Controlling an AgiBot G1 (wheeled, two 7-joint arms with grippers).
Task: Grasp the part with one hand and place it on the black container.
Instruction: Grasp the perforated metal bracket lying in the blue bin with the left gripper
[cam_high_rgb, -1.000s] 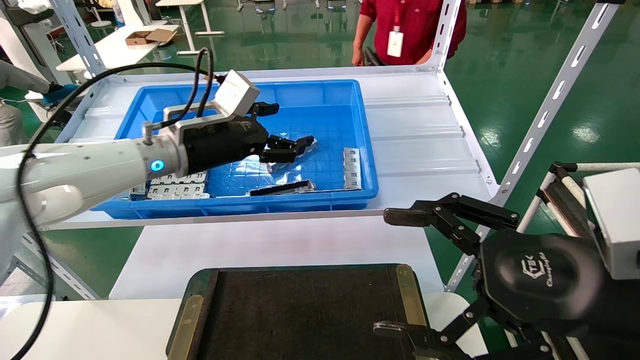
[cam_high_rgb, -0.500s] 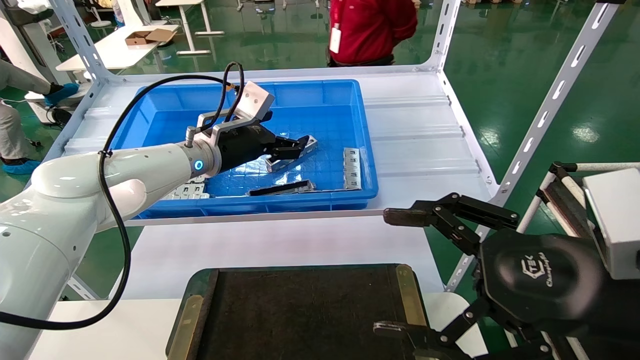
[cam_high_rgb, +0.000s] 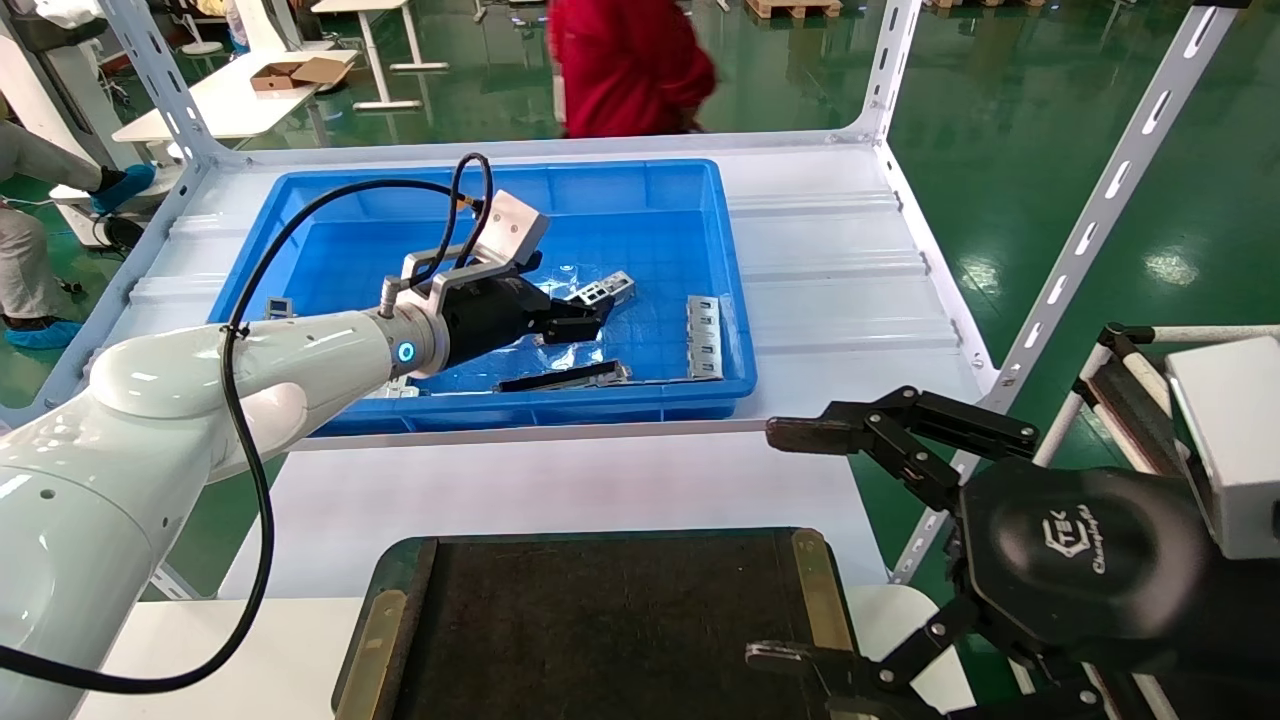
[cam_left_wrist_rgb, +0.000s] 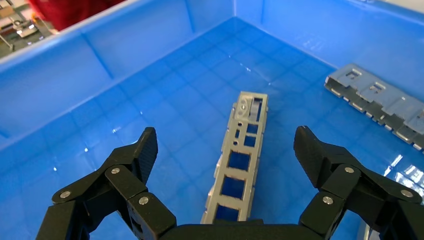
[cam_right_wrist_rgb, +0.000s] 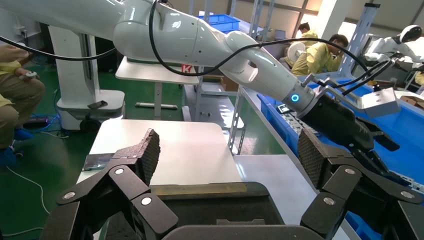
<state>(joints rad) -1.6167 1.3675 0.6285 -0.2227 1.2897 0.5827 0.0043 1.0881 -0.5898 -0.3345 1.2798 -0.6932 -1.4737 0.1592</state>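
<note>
The part (cam_left_wrist_rgb: 242, 160), a silvery box-section bar with rectangular cut-outs, lies on the floor of the blue bin (cam_high_rgb: 640, 185). In the head view only the far end of the part (cam_high_rgb: 603, 291) shows past the fingers. My left gripper (cam_high_rgb: 585, 312) is low inside the bin and open. In the left wrist view the left gripper (cam_left_wrist_rgb: 226, 145) has one finger on each side of the bar, both apart from it. The black container (cam_high_rgb: 600, 620) sits at the near table edge. My right gripper (cam_high_rgb: 780, 545) hangs open and empty over the container's right brass strip, seen as the right gripper (cam_right_wrist_rgb: 228, 150) above the black container (cam_right_wrist_rgb: 210, 205).
A grey bracket lies by the bin's right wall, also in the left wrist view (cam_left_wrist_rgb: 380, 100). A flat dark strip (cam_high_rgb: 565, 377) lies near the bin's front wall. A person in red (cam_high_rgb: 625, 65) stands behind the shelf. A slanted shelf post (cam_high_rgb: 1090, 215) rises at the right.
My left arm has drawn back and lowered, so its gripper now sits lower in the bin around the part. The person in red has walked left. The right arm has not moved.
</note>
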